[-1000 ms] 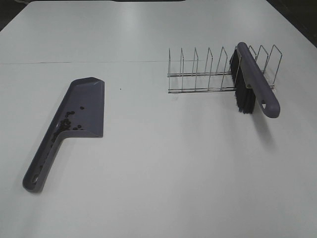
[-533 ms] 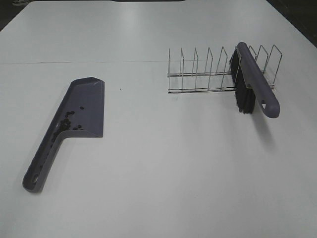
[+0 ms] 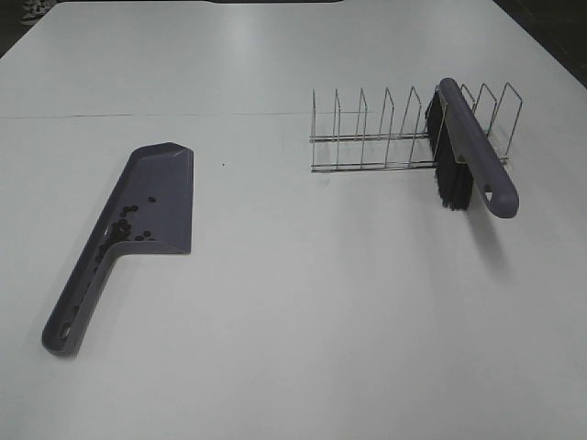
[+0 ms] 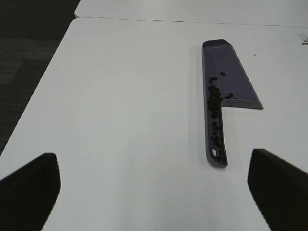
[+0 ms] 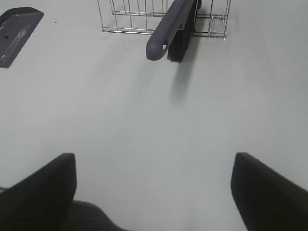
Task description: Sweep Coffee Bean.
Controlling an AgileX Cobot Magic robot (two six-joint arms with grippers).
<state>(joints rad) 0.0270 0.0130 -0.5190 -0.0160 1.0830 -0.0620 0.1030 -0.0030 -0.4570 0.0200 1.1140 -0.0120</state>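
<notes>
Dozens of coffee bean (image 3: 125, 226) pieces are sitting inside the dustpan (image 3: 156, 197) at 9 o'clock on the surface (image 3: 303, 302), several trailing down its handle; one speck is lying loose at 10 o'clock. Sweeping is looking finished. Brush (image 3: 468, 156) is resting parked in the wire rack (image 3: 367, 137) at 2 o'clock. Left gripper (image 4: 154, 183) and right gripper (image 5: 154, 190) are both hanging spread and empty. Plenty of bare room is lying between; edges are staying well away.
</notes>
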